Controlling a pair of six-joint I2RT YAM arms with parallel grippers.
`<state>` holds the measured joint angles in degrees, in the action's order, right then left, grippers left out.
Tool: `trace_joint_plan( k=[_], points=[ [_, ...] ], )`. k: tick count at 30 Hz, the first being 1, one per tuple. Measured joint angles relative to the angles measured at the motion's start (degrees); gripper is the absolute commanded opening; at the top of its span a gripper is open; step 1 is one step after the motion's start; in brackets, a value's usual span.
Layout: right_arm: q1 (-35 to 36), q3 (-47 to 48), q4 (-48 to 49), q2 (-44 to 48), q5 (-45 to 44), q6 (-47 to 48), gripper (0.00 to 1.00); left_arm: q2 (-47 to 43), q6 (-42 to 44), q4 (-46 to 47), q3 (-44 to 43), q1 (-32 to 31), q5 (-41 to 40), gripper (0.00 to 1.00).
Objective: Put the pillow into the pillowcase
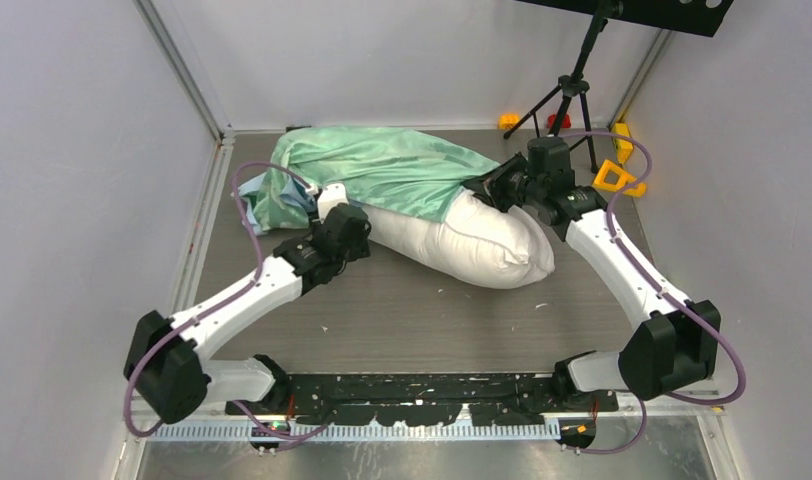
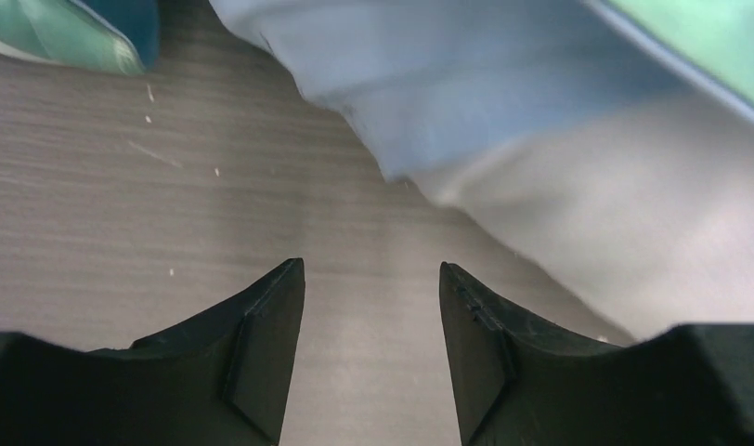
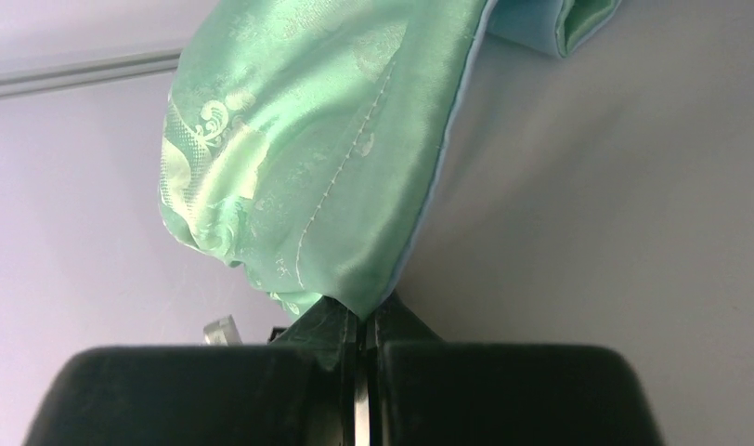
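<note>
The white pillow lies on the table with its far left part inside the mint-green pillowcase; its near right end sticks out. My right gripper is shut on the pillowcase's open edge beside the pillow; the right wrist view shows the green cloth pinched between the jaws. My left gripper is open and empty at the pillowcase's near left side. In the left wrist view its fingers hover over bare table, with light-blue cloth and the white pillow just ahead.
A black tripod stands at the back right. Small yellow and orange toy pieces lie near the right wall. Walls enclose the table on three sides. Dark wood table surface lies in front of the pillow.
</note>
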<state>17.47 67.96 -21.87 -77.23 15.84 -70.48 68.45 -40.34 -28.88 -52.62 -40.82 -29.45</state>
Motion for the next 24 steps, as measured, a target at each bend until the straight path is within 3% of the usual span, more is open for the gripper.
trace_joint_plan(
  k=[11, 24],
  points=[
    [-2.8, 0.0, 1.9, -2.3, 2.9, 0.1, 0.0, 12.3, 6.6, 14.6, -2.8, 4.7, -4.5, 0.51],
    [-4.5, 0.0, 3.4, -3.2, 3.8, 0.7, 0.0, 13.9, 11.5, 19.3, -4.5, 6.4, -9.8, 0.37]
  ],
)
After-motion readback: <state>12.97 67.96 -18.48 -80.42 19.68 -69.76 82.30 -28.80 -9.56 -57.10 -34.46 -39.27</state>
